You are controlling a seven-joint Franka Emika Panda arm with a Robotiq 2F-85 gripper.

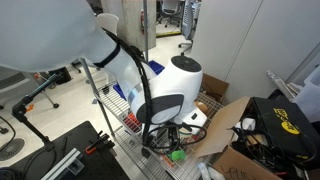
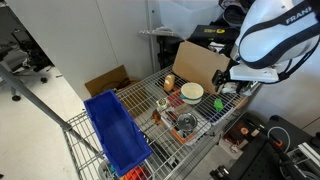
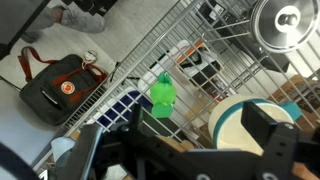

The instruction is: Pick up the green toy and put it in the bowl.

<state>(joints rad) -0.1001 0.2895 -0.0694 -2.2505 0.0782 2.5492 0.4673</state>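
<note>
The tool (image 3: 172,138) hangs released, its fingers (image 3: 275,140) spread wide with nothing between them, above the wire counter (image 3: 170,42), where the green toy (image 3: 163,95) lies just ahead of the gap and the bowl (image 3: 238,125) sits close by one finger, beside the toy.

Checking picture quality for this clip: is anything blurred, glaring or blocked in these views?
Wrist view: green toy sharp, claw dark and blurred up close, glare on metal cup. In an exterior view the arm blocks most of the rack.
</note>
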